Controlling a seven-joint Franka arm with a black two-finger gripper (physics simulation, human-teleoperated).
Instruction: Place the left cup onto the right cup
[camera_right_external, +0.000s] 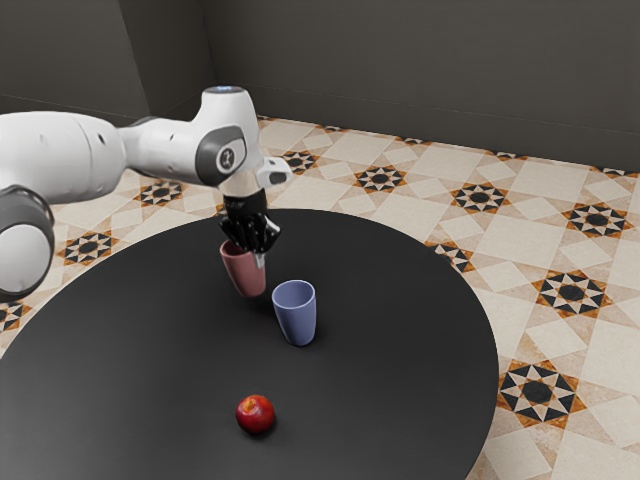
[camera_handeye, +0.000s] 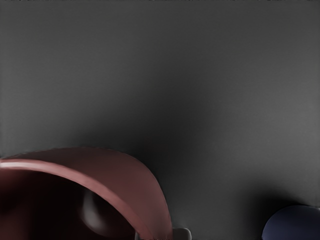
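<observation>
Reaching in from the exterior view's left, the white arm (camera_right_external: 100, 150) holds its black gripper (camera_right_external: 256, 256) over the round black table (camera_right_external: 400, 380). The jaws are closed on the rim of the pink cup (camera_right_external: 244, 274), on the side of the rim that faces the blue cup (camera_right_external: 295, 312). A light grey fingertip shows against the outside of the pink cup.

The pink cup is tilted, its mouth leaning toward the arm. Whether its base touches the table or hangs just above it, I cannot tell. The blue cup stands upright with its mouth up, just beside the pink cup toward the exterior view's right and a little nearer to the camera; the two cups are apart. A red apple (camera_right_external: 255, 413) lies well apart from both, near the front of the table.

In the wrist view the pink rim is a large blurred arc close under the hand, cut off by the edge. A small grey piece (camera_handeye: 181, 233) beside it may be a fingertip. The blue cup shows as a dark round corner, mostly cut off.
</observation>
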